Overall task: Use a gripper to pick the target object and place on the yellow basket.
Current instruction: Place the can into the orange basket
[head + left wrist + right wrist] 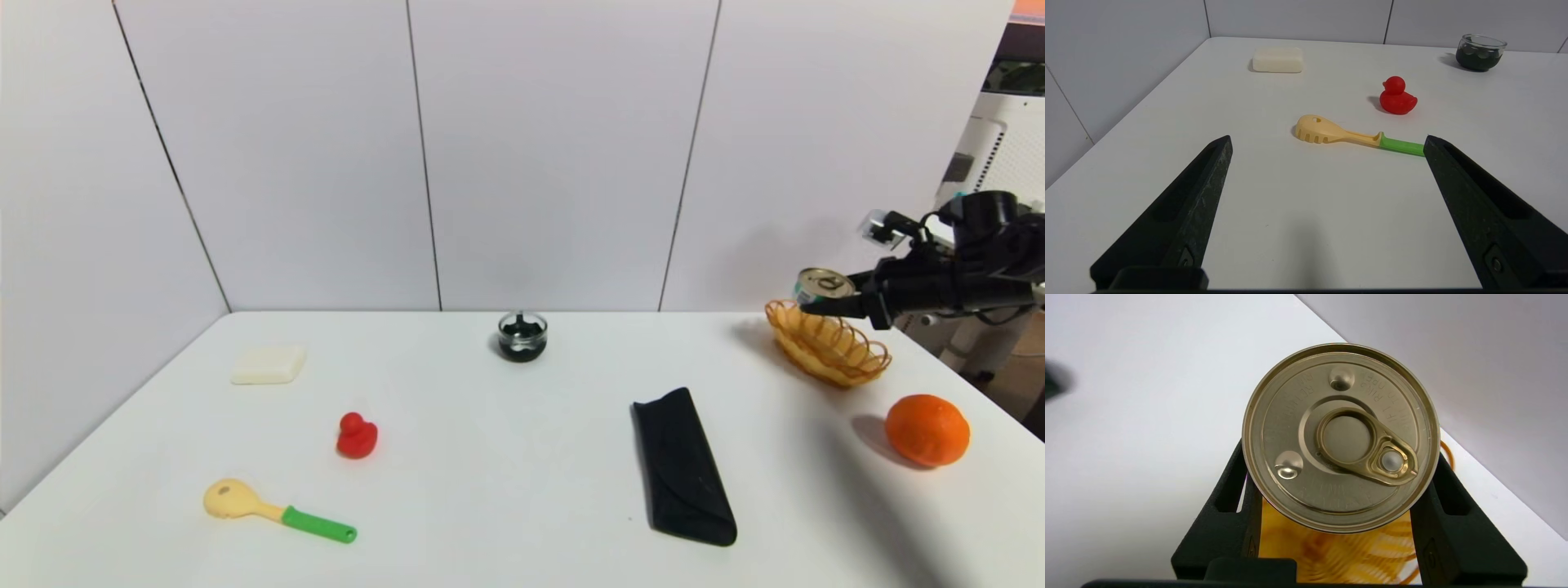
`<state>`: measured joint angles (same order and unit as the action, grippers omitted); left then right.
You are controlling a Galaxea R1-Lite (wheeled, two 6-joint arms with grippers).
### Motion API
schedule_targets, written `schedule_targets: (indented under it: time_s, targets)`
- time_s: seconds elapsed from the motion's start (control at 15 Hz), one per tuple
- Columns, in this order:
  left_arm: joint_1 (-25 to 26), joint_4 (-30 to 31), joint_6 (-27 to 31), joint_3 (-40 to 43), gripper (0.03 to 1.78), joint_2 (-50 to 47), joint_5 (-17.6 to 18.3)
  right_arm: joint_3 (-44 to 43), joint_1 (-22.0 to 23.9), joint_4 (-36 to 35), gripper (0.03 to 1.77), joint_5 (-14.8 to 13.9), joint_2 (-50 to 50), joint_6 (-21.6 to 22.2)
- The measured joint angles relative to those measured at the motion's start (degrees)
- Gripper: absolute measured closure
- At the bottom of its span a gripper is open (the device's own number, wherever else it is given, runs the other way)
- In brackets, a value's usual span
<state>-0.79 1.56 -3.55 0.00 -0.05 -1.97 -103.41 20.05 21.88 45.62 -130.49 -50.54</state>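
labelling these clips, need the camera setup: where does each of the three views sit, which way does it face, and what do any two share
Head view: from the robot's head, forward and down over the table; the right gripper holds the can above the basket.
Left wrist view: low over the table's left part, facing the duck and spoon; the left gripper open.
Right wrist view: straight down on the can's lid, between black fingers.
Shared: can and basket in head and right wrist views; duck, spoon, jar in head and left wrist views.

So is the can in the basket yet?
Not yet. The right pincer holds the can above the yellow basket.
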Motion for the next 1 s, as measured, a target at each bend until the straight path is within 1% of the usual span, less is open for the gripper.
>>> schedule_targets:
  time_s: [0.13, 0.27, 0.33, 0.67, 0.73, 1.0]
  targets:
    - [0.00, 0.00, 0.00, 0.00, 0.12, 0.00, 0.00, -2.46, 0.48, 0.07, 0.83, -0.91, -3.66, 0.27]
    - [0.00, 0.00, -0.02, 0.00, 0.12, 0.00, 0.02, -2.97, 0.89, 0.00, 0.83, -3.06, -5.97, 0.10]
    - [0.00, 0.00, -0.02, 0.00, 0.12, 0.00, 0.07, -3.08, 1.02, 0.00, 0.83, -3.62, -6.86, 0.07]
    - [0.02, 0.00, -0.02, 0.00, 0.12, 0.00, 0.05, -3.15, 0.91, 0.02, 0.81, -3.39, -8.48, -0.48]
    - [0.00, 0.00, -0.02, 0.00, 0.12, 0.00, 0.05, -3.12, 0.76, 0.07, 0.71, -3.40, -8.40, -0.20]
    - [0.00, -0.02, -0.02, 0.00, 0.12, 0.00, 0.05, -3.10, 0.59, 0.20, 0.46, -3.43, -7.19, 0.60]
